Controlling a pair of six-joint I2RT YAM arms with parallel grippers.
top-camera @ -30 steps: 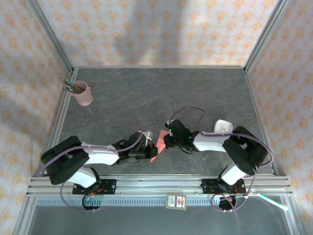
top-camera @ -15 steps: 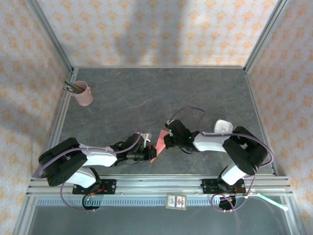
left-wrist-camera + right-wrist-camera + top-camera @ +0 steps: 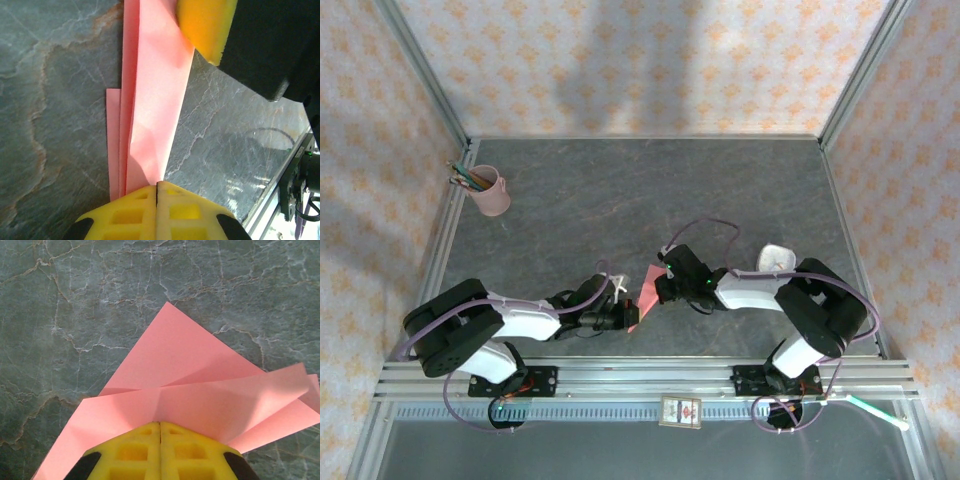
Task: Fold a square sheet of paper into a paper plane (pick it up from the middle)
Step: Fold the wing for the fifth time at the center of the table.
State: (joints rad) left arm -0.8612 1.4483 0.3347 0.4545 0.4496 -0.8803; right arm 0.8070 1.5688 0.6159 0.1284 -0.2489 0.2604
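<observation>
Both left gripper [image 3: 157, 187] and right gripper [image 3: 160, 426] clamp the folded paper [image 3: 186, 366]

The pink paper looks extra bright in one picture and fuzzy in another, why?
Left wrist view: strong light washes out the paper, with a darker shadow just above the left end effector. Right wrist view: its right-hand corners look blurred, though the table is sharp. Top external view: soft shadows fall on the back wall.
</observation>
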